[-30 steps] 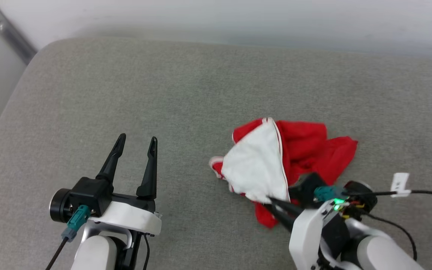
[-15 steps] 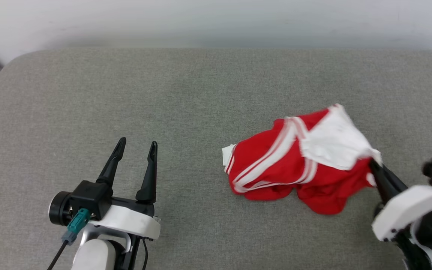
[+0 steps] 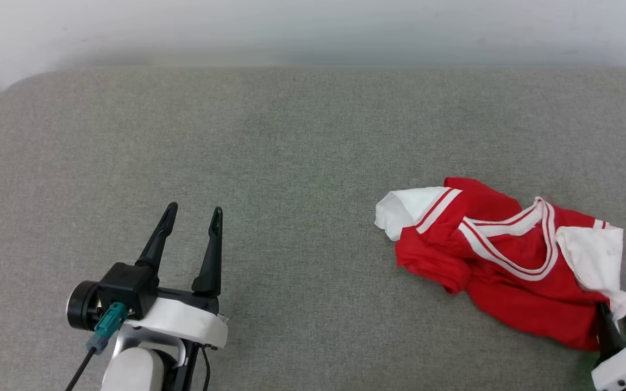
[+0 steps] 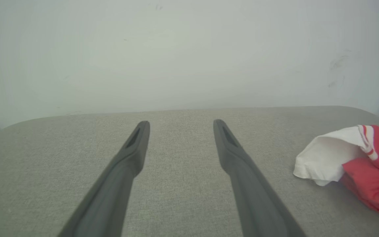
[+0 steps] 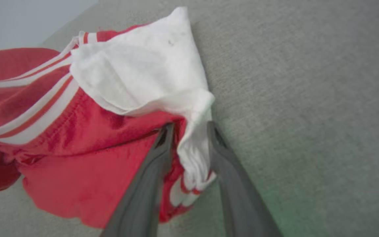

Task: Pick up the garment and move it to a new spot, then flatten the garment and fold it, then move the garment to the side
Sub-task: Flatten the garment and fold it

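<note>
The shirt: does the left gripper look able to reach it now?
Probably yes, though with a long stretch: nothing lies on the grey cushion between the open left gripper and the shirt far to its right.

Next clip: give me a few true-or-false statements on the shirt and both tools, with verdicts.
1. The shirt lies crumpled on the grey cushion. True.
2. The left tool is shut on a sleeve. False: its fingers stand apart over bare cushion, clear of the shirt.
3. The right tool has white sleeve cloth between its fingers. True.
4. The shirt is folded into a neat rectangle. False: it is bunched, not yet flattened.
5. The shirt lies on the left tool's left. False: it lies to its right.
</note>
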Controlling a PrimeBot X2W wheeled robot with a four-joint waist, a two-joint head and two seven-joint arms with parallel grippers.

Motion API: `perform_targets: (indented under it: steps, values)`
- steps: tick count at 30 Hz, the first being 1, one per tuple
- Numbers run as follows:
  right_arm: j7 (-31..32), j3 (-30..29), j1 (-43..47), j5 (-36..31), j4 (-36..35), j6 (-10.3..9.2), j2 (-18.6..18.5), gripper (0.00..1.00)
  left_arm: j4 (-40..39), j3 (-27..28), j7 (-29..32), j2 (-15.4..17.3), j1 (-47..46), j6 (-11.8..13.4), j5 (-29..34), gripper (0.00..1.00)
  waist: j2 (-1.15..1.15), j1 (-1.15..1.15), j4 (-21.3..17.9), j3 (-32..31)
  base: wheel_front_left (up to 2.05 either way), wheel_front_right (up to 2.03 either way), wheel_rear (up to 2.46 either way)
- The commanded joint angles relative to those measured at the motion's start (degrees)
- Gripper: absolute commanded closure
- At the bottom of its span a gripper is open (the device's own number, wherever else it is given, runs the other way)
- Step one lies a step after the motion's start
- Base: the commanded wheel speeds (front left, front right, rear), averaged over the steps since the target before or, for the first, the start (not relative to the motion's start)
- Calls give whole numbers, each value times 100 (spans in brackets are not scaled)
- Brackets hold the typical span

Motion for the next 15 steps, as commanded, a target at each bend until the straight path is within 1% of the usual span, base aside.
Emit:
perform_targets:
  steps: [1, 5, 8, 11, 15]
  values:
    - [-111, 2, -72, -20, -30, 0, 2, 0, 10, 21, -13, 5, 37, -2, 25, 0, 0, 0, -6, -31, 0, 0, 0]
    - [-911, 120, -123, -248, -321, -1, 5, 0, 60, 58, -13, 5, 131, 0, 31, 0, 0, 0, -12, -154, 0, 0, 0]
    - [-1302, 287, -63, -582, -663, -1, 3, 0, 97, 83, -13, 5, 199, 11, 36, 0, 0, 0, -17, -262, 0, 0, 0]
    - [-1408, 528, 38, -964, -1020, -1, 5, 0, 133, 113, -13, 25, 282, 26, 41, 0, 0, 0, -35, -369, 0, 0, 0]
    - [-1300, 989, 158, -1325, -1515, -1, 6, 0, 199, 132, -13, 47, 393, 42, 56, 0, 0, 0, -50, -529, 0, 0, 0]
